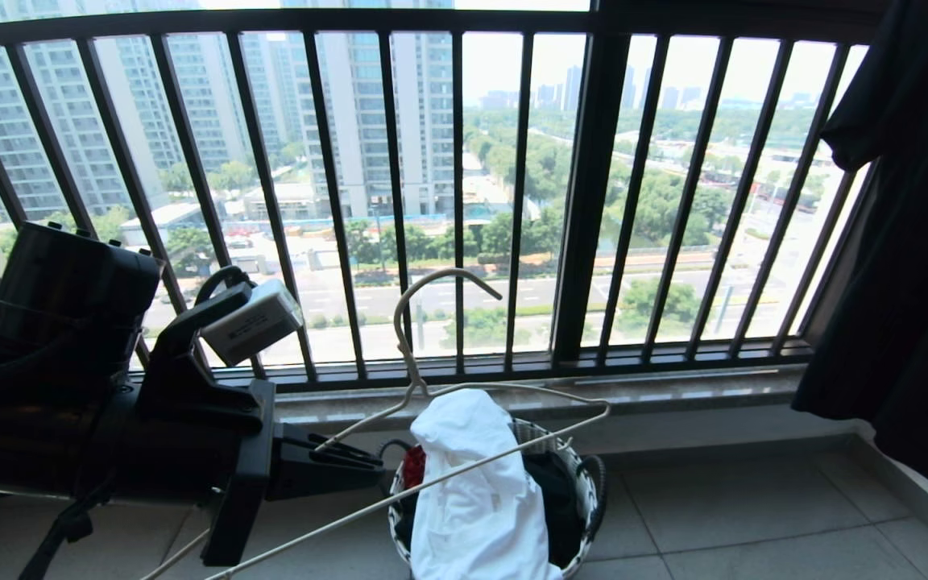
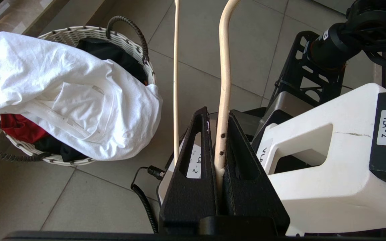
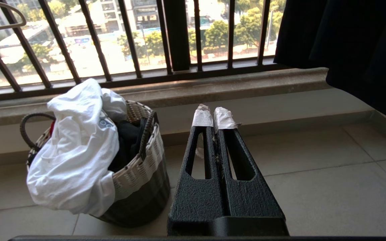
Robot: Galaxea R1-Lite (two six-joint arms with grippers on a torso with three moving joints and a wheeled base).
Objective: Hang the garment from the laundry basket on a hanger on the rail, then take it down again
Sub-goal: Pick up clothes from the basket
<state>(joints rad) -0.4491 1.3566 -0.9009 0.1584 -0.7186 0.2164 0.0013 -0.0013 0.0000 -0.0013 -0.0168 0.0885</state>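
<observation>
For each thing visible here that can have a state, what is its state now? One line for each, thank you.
Left tool: shut on the hanger.
Right tool: shut, empty.
Hanger: held off the rail, above the basket, bare.
White T-shirt: crumpled, draped over the basket rim.
Laundry basket: upright on the floor, full.
Black garment: hanging at the right.

— What stood behind the dark barred railing (image 1: pixel 464 201)?

— Tall apartment towers (image 1: pixel 367 105), trees and a road lay beyond it in bright daylight.

— And below it?

— A stone sill (image 1: pixel 673 391), then pale floor tiles (image 1: pixel 754 515). A black cloth (image 1: pixel 907 242) hung at the railing's right end.
</observation>
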